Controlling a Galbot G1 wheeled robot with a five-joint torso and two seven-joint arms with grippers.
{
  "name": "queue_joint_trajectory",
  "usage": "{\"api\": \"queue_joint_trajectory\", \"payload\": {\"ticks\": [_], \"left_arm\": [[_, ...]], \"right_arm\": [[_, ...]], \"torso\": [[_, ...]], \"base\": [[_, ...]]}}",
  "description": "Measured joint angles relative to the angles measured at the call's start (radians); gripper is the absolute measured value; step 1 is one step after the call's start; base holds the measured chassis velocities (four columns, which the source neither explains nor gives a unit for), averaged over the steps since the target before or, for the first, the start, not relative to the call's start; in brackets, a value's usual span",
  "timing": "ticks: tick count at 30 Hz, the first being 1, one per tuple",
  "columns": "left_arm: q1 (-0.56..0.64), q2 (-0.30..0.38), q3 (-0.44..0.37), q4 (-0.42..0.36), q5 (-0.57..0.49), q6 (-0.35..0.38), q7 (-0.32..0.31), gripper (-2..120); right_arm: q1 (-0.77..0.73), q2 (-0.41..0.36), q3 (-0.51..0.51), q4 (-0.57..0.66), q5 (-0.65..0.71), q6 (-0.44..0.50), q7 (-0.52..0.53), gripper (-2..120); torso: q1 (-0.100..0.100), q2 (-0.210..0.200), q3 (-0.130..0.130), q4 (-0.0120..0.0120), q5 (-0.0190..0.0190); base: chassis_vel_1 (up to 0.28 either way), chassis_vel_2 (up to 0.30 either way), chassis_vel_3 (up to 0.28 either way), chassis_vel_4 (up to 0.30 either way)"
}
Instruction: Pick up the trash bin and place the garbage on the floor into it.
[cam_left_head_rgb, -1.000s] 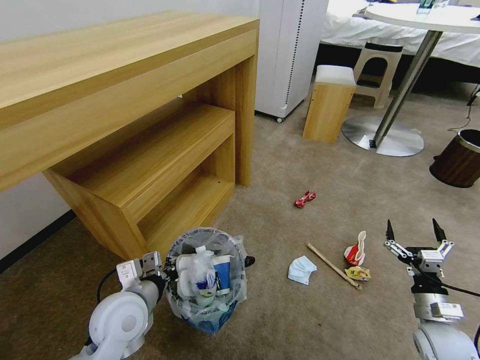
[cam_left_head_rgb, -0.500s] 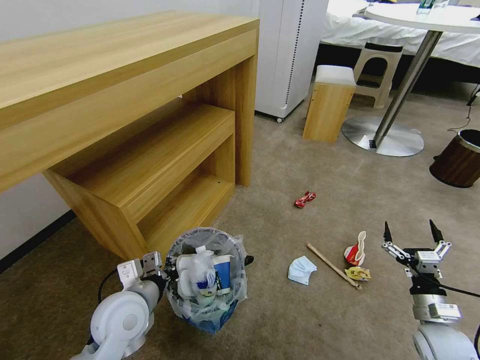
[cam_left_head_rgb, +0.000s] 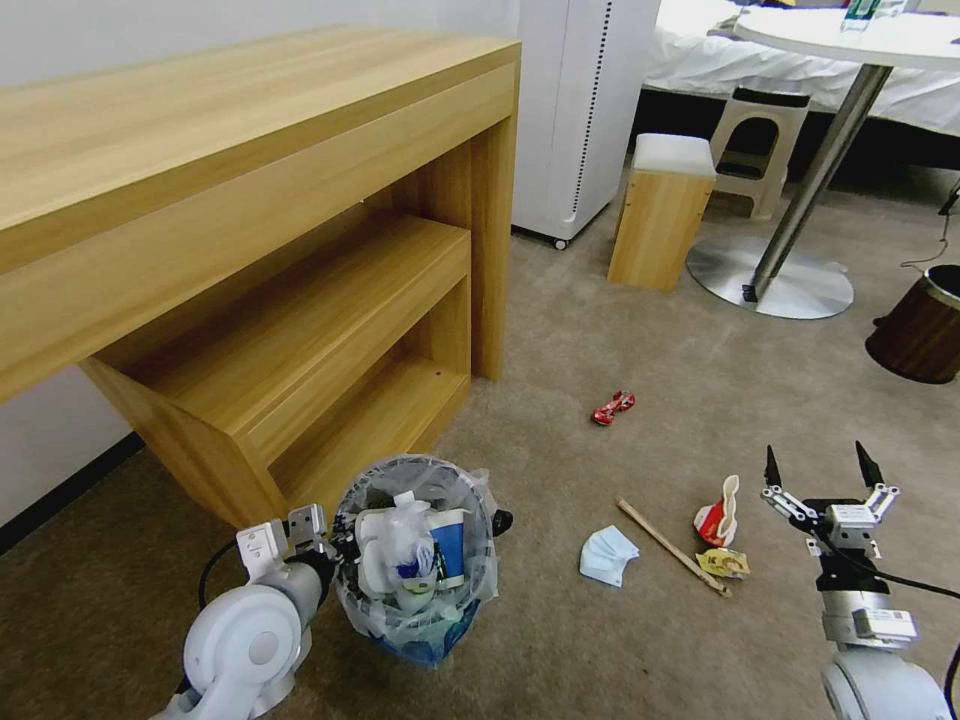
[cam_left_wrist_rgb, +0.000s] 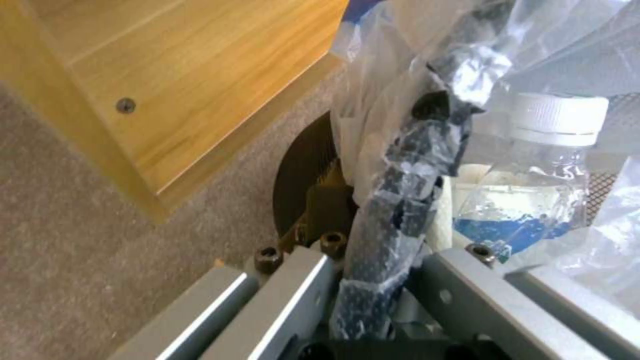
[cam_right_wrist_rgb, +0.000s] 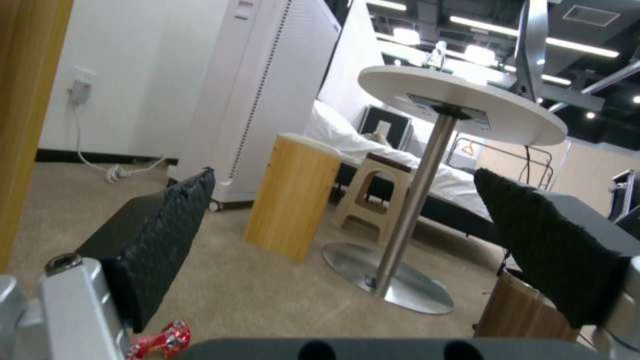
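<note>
While the wire trash bin (cam_left_head_rgb: 415, 555) sits low at my left side, just in front of the wooden desk's (cam_left_head_rgb: 250, 200) bottom shelf, I see its clear liner bag stuffed with a white capped plastic bottle (cam_left_wrist_rgb: 533, 185), a blue-white paper cup (cam_left_head_rgb: 448, 545) and crumpled white material. My left gripper (cam_left_head_rgb: 335, 545) is at the bin's rim on the side nearest the arm; in the left wrist view its fingers (cam_left_wrist_rgb: 380, 240) are pinched together on the rim, with bag plastic bunched over it.

On the beige carpet (cam_left_head_rgb: 620, 330), to the right of the bin, lies a folded pale blue face mask. Just beside that is a wooden stick (cam_left_head_rgb: 672, 547), lying at a slant. Near the stick's far end I see a crushed red paper cup (cam_left_head_rgb: 718, 512) and, touching or nearly touching it, a yellow wrapper (cam_left_head_rgb: 725, 563). A red wrapper (cam_left_head_rgb: 612, 407) lies farther out, well apart from the rest.

My right gripper (cam_left_head_rgb: 825, 470) hangs to the right of the cup and the yellow wrapper, its 2 black fingers (cam_right_wrist_rgb: 160, 240) spread wide and holding nothing.

Farther out stand a small wooden stool (cam_left_head_rgb: 660, 210), a white cabinet (cam_left_head_rgb: 580, 110), a round white table (cam_left_head_rgb: 850, 35) on a metal pedestal, and a brown wood-grain bin (cam_left_head_rgb: 920, 325).
</note>
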Motion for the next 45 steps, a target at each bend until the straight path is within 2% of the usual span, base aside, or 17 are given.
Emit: {"api": "queue_joint_trajectory", "payload": {"ticks": [24,30,40,45], "left_arm": [[0.006,-0.013,-0.001,-0.006,0.012,-0.002,0.003,0],[0.007,-0.016,0.0,-0.006,0.017,-0.002,0.003,0],[0.007,-0.018,0.0,-0.006,0.017,-0.002,0.003,0],[0.006,-0.014,0.0,-0.006,0.017,-0.002,0.003,0]], "right_arm": [[0.002,0.014,-0.018,-0.003,-0.004,0.026,-0.008,96],[0.001,0.017,-0.032,0.001,0.002,0.034,-0.006,100],[0.008,0.024,-0.048,-0.004,-0.001,0.043,-0.001,100],[-0.002,0.002,-0.081,0.016,-0.001,0.018,0.055,100]], "torso": [[0.0,0.0,0.0,-0.0001,0.0],[0.0,0.0,0.0,-0.0001,0.0],[0.0,0.0,0.0,-0.0001,0.0],[0.0,0.0,0.0,-0.0001,0.0]], "base": [[-0.029,0.027,0.025,-0.028],[-0.018,0.012,0.015,-0.018],[0.0,0.0,0.0,0.0],[0.0,0.0,0.0,0.0]]}}
